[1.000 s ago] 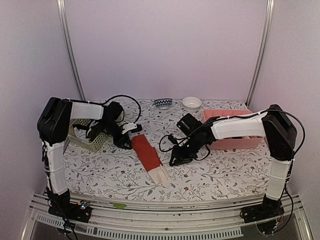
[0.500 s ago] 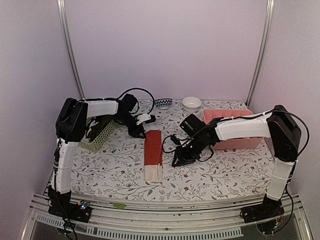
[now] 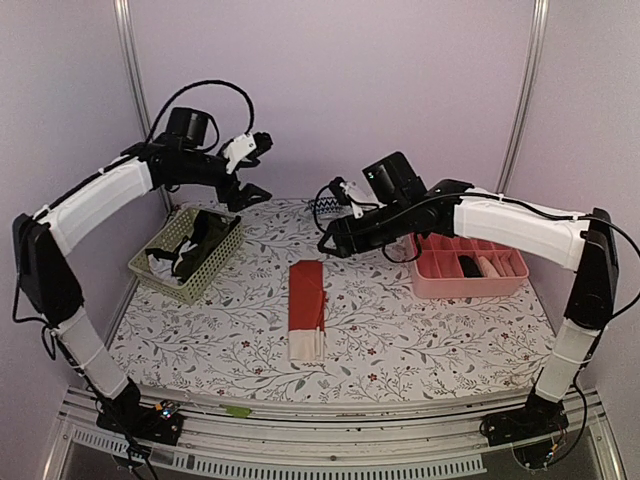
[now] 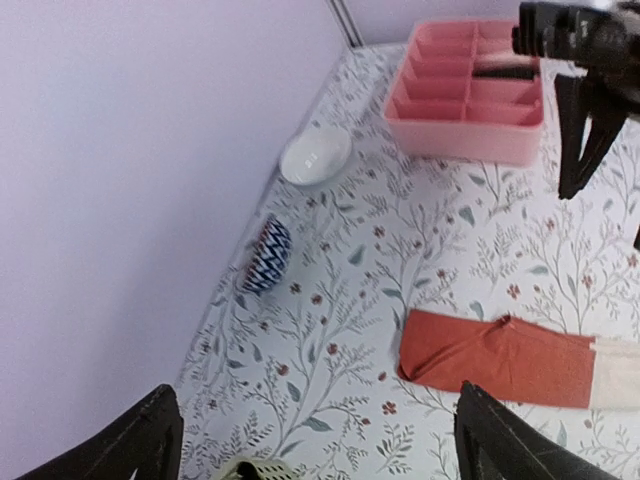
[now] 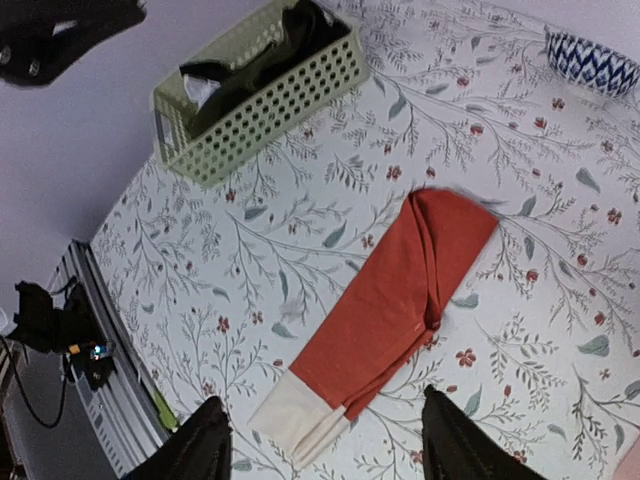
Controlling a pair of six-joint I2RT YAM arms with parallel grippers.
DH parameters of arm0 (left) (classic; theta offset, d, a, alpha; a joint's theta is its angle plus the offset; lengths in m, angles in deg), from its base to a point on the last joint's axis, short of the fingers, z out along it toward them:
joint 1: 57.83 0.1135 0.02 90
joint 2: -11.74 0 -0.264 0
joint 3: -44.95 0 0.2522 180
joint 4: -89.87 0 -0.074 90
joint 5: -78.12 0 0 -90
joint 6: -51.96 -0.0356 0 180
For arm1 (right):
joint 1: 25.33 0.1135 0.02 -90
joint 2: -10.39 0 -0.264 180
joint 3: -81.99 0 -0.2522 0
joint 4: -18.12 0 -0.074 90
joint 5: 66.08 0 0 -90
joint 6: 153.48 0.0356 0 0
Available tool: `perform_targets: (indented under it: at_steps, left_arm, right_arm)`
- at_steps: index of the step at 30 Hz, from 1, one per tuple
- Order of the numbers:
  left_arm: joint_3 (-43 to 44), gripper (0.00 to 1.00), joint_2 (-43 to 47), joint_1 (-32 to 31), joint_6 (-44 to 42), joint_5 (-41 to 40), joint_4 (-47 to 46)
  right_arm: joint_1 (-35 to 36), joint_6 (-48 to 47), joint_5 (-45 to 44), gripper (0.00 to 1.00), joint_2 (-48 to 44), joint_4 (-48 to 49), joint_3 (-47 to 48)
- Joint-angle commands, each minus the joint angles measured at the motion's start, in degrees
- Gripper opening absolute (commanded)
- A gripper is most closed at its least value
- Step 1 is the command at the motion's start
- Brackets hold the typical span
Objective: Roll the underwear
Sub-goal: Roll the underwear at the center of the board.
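My left gripper [image 3: 256,166] is up in the air with its two fingers [image 4: 140,440] far apart, and there is nothing between them. My right gripper [image 3: 328,218] is up in the air too, with its fingers [image 5: 195,445] apart and nothing in them. Below and between both grippers, the red-orange underwear [image 3: 306,305] lies flat on the table [image 3: 400,340] as one long folded strip. No finger touches it. Its cream end [image 3: 305,347] points away from both grippers, toward the near edge of the table. Below my left gripper and off to its side is the green basket [image 3: 190,270], with the black underwear [image 3: 205,235] bunched up inside. Beside my right gripper, on its outer side, sits the pink tray [image 3: 470,285]; something dark lies in one of its slots, but I cannot tell what. Past the grippers, by the back wall, are a blue patterned bowl [image 4: 265,257] and a white bowl [image 4: 315,157].
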Motion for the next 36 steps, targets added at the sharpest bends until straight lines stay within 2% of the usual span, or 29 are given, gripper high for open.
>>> perform_targets:
  at_steps: [1, 2, 4, 7, 11, 14, 16, 17, 20, 26, 31, 36]
  left_arm:
    - [-15.45, 0.96, 9.64, 0.57, 12.08, 1.04, -13.71]
    - [-19.43, 0.96, 11.45, 0.42, 12.54, 3.33, -14.40]
    - [-23.47, 0.96, 12.24, -0.46, 8.29, 8.18, -9.87]
    - [-27.66, 0.96, 12.90, -3.17, 6.99, 11.38, -3.72]
    - [-45.23, 0.96, 24.38, -7.07, 6.74, 10.60, -17.34]
    - [-58.91, 0.96, 32.13, -13.84, 1.30, 6.44, -26.04]
    - [-63.68, 0.94, 33.51, -18.69, -0.90, 2.68, -29.69]
    - [-65.43, 0.91, 33.42, -20.66, -1.44, 1.03, -31.40]
    - [-68.07, 0.86, 30.97, -24.99, -1.77, -1.93, -36.08]
    - [-66.99, 0.74, 22.79, -29.06, -2.48, -6.61, -40.24]
    - [-64.35, 0.69, 16.66, -30.65, -6.72, -7.63, -38.94]
    - [-60.48, 0.56, 10.95, -31.40, -7.46, -10.87, -36.96]
  right_arm:
    - [-0.33, -3.19, -6.13, 0.89, -3.32, 5.75, 1.67]
    - [-0.31, -3.19, -5.51, 0.99, -2.88, 6.19, 1.74]
    - [-0.88, -4.49, -0.63, 0.99, -1.67, 7.12, 1.69]
    - [-2.73, -4.95, 12.88, 0.99, 1.74, 7.72, 2.43]
    - [-2.97, -2.37, 27.29, 0.98, 7.20, 7.08, 2.38]
    - [-2.97, -0.61, 34.11, 0.90, 10.31, 7.88, 1.04]
    - [-2.96, 1.96, 36.97, 0.84, 11.46, 10.61, -1.16]
    - [-2.88, 3.44, 38.16, 0.78, 12.04, 11.73, -2.02]
    - [-2.14, 6.63, 41.02, 0.63, 14.71, 13.04, -3.55]
    - [-1.29, 8.41, 43.30, 0.47, 20.01, 16.66, -6.04]
    - [-1.58, 7.94, 43.25, 0.34, 24.16, 17.47, -4.35]
    - [-2.54, 7.82, 41.76, 0.24, 27.64, 17.23, -4.17]
